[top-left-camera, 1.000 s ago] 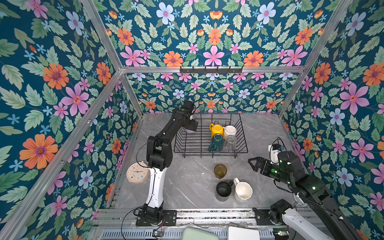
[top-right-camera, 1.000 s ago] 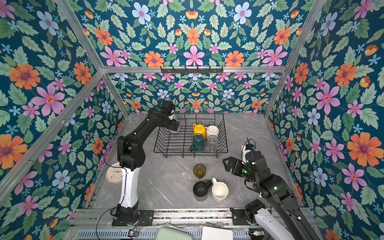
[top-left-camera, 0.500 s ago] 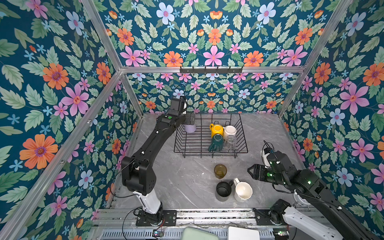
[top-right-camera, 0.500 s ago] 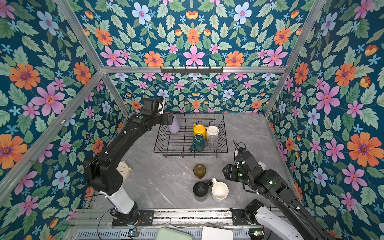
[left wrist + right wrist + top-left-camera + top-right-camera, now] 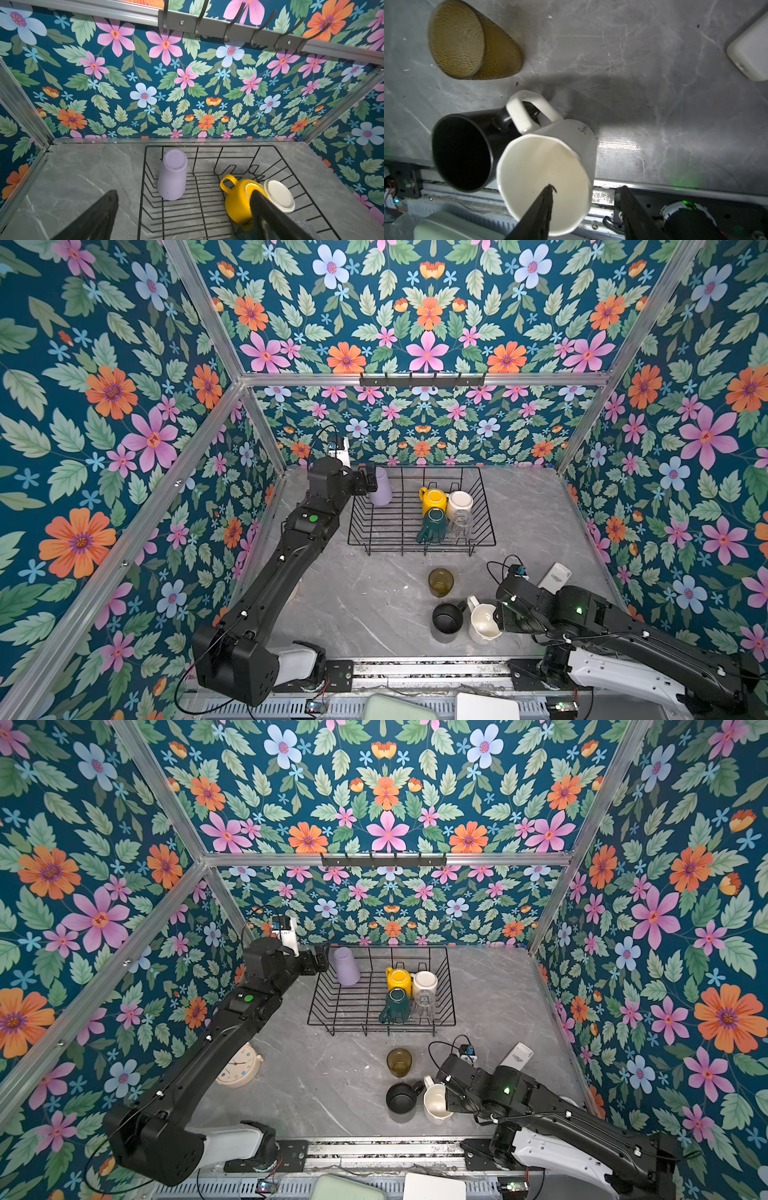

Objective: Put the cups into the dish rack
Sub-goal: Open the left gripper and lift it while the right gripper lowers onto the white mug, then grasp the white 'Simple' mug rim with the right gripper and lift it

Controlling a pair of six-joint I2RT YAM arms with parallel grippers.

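The black wire dish rack [image 5: 415,544] holds an upturned lilac tumbler [image 5: 380,487] in its far left corner. Yellow mug [image 5: 434,499], white-bottomed mug [image 5: 459,502], dark-green mug [image 5: 432,526] and clear glass [image 5: 460,524] cluster at its right. My left gripper [image 5: 370,481] hangs open beside the tumbler [image 5: 172,176], not touching it. On the table stand the amber glass [image 5: 441,583], black mug [image 5: 446,620] and white mug [image 5: 482,622]. My right gripper [image 5: 586,187] straddles the white mug's [image 5: 539,162] wall, one finger inside and one outside, with a gap showing.
A round clock [image 5: 239,1065] lies at the left under my left arm. A white oblong device [image 5: 555,576] sits by the right wall. The hook rail [image 5: 422,380] runs along the back wall. The black mug's handle touches the white mug's handle.
My right gripper has moved in over the white mug and its jaws have narrowed about the rim. My left arm rose, gripper still open, and drew back a little from the lilac tumbler.
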